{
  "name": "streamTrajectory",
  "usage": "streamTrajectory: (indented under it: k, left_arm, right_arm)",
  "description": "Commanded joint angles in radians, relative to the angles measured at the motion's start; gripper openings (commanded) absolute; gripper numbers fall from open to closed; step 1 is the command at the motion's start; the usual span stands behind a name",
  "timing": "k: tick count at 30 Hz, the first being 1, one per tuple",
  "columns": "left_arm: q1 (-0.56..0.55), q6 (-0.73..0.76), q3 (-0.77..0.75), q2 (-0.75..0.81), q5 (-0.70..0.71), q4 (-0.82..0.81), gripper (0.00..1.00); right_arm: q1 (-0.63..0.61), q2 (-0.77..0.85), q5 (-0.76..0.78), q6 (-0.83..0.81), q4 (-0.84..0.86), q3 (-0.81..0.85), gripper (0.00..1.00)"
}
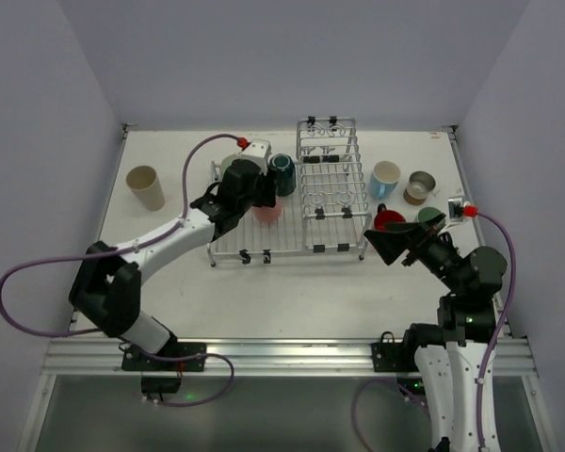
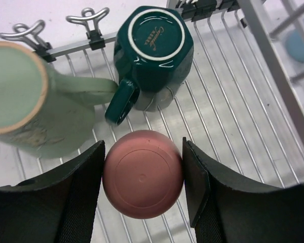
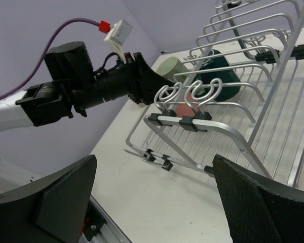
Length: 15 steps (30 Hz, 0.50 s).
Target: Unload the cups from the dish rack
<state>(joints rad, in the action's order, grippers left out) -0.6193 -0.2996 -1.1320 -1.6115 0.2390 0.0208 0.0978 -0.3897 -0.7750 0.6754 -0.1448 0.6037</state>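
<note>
Sitting upside down on the dish rack's (image 2: 218,91) flat grid, the pink cup (image 2: 143,173) is pinched between the left hand's (image 2: 143,152) pads, contact only the wrist view shows. A teal mug (image 2: 154,50) stands at its 12 o'clock. From above, the right hand (image 1: 395,243) hangs spread and empty over the tabletop (image 1: 292,292) at the rack's 4 o'clock.

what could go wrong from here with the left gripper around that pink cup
1. The pink cup is round, smooth and upside down. The left gripper has it by its curved sides, so it may slip on the lift.
2. The dark teal mug has its handle close to the cup, and the green mug sits right beside one finger. A tilted or sideways lift could knock either across the rack.
</note>
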Motion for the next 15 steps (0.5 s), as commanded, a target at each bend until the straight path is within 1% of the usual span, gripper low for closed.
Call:
streamTrajectory:
  k: [1,2,3,5,6,8,9,11,12,14,15]
  left_arm:
    - [0.001,-0.039,0.04,0.218,0.013,-0.051,0.26]
    - [0.0,-0.047,0.05,0.263,0.008,-0.051,0.25]
    - [0.0,-0.056,0.073,0.347,0.005,-0.05,0.25]
    - [0.0,-0.073,0.093,0.427,-0.015,-0.048,0.24]
    - [0.001,-0.079,0.113,0.502,-0.021,-0.047,0.24]
    - [0.001,-0.104,0.124,0.564,-0.044,-0.036,0.24]
    - [0.0,-0.113,0.138,0.622,-0.056,-0.035,0.24]
    - [0.0,-0.141,0.153,0.676,-0.101,-0.044,0.24]
    - [0.001,-0.172,0.169,0.726,-0.113,-0.045,0.24]
    - [0.0,-0.203,0.196,0.792,-0.159,-0.07,0.23]
    - [0.0,-0.234,0.205,0.814,-0.176,-0.081,0.23]
  right_arm:
    - [-0.007,0.008,-0.066,0.127,0.097,0.034,0.99]
    - [-0.01,0.008,-0.072,0.169,0.12,0.03,0.99]
    - [-0.026,0.005,-0.073,0.188,0.16,0.03,0.99]
    - [-0.053,-0.011,-0.06,0.226,0.214,0.034,0.99]
    - [-0.099,-0.017,-0.044,0.228,0.22,0.039,0.99]
    - [-0.191,-0.054,0.049,0.213,0.234,0.054,0.99]
    - [-0.276,-0.072,0.08,0.208,0.243,0.06,0.99]
    - [-0.357,-0.129,0.138,0.217,0.321,0.062,0.99]
    - [-0.433,-0.15,0.155,0.22,0.352,0.062,0.99]
    - [-0.504,-0.214,0.201,0.217,0.417,0.086,0.99]
    - [-0.573,-0.237,0.218,0.211,0.436,0.111,0.99]
